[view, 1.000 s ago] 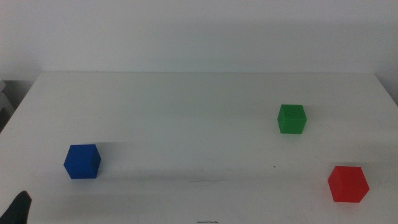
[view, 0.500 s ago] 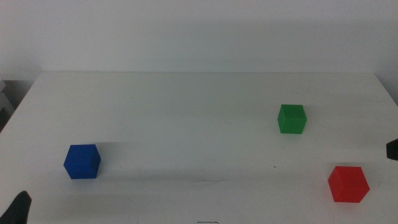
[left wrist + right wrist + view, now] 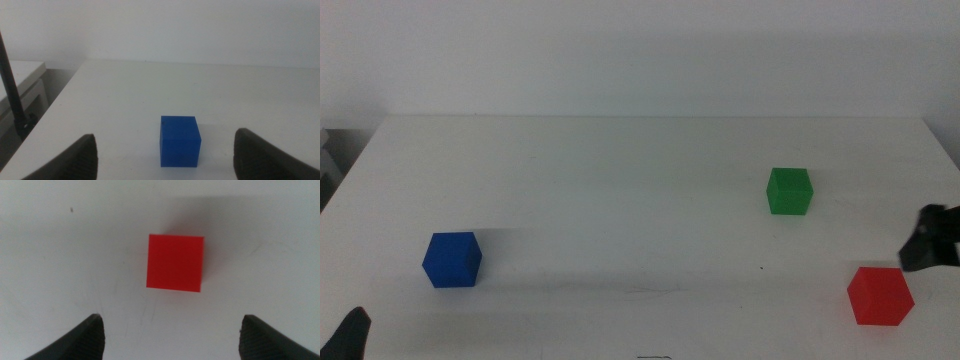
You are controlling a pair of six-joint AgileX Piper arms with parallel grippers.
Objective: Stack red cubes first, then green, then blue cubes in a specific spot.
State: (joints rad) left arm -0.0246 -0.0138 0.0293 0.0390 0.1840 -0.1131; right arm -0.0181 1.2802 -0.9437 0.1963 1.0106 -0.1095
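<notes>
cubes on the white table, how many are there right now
3, all apart. The small matte blue cube sits front-left, the small matte green cube right of centre, and the small matte red cube front-right, under the open right gripper. None looks hidden.

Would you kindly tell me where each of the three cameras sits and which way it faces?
Middle view: above the table, looking forward and down at the blue cube, green cube and red cube; the right hand enters at the right edge, the left hand waits bottom-left.
Left wrist view: low, looking across the table at the blue cube between open jaws.
Right wrist view: straight down on the red cube between open jaws.
Shared: each wrist's cube also appears in the middle view.
</notes>
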